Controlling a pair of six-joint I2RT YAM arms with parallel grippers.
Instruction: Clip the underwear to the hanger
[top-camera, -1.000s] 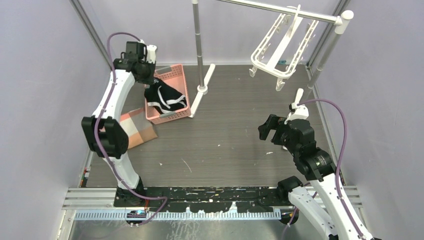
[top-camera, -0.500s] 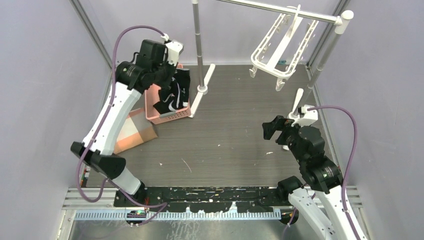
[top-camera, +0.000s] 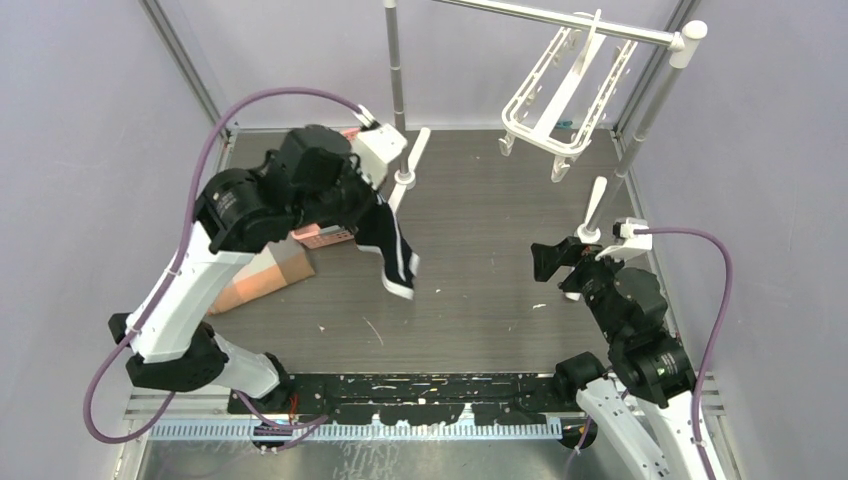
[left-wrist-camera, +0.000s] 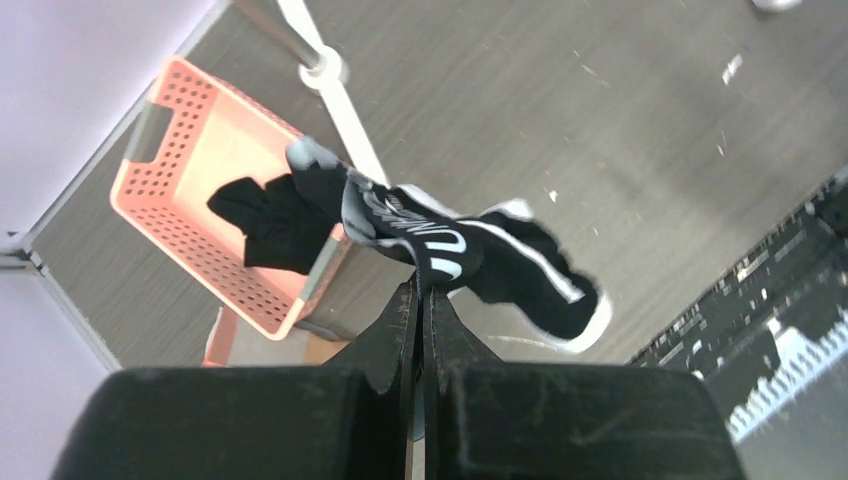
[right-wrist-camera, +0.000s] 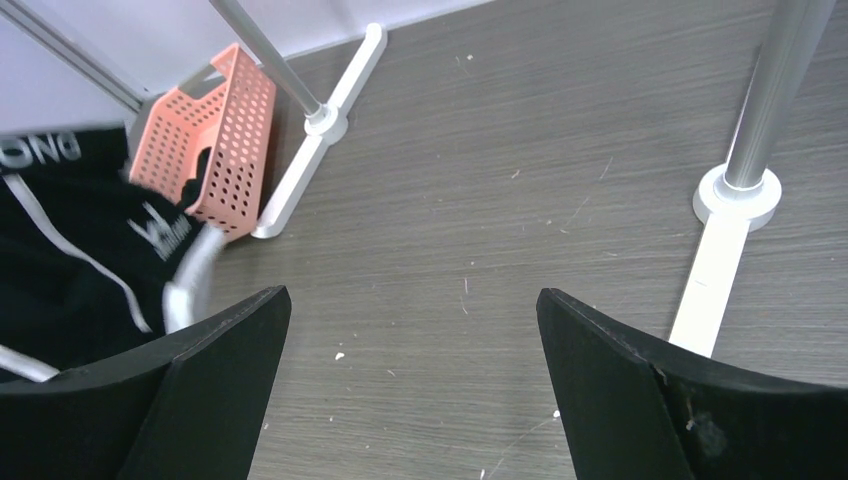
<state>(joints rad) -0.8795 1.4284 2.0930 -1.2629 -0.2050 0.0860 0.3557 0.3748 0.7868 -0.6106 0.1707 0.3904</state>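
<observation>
**Left jaws clamped on the briefs, right jaws wide and empty**

The left jaws are pressed fully together, with a fold of the underwear pinched between their tips at the waistband. The garment hangs from that grip in the air, clear of the surface, its free end drooping toward the middle of the floor area in the top view. It is just beside the pink basket and well apart from the hanger, which hangs tilted by its hook on the grey rail stand at the far right.

The right jaws stand spread as wide as they go, holding and touching nothing, above bare surface on the right side.

From above, the left arm covers most of the basket and the spot where the cloth is gripped. In the left wrist view the waistband lettering is crumpled and blurred, so only a few white strokes read. A second black garment lies in the basket. In the right wrist view the underwear is cut off by the left edge, with only "ONG" and the small white logo visible.
</observation>
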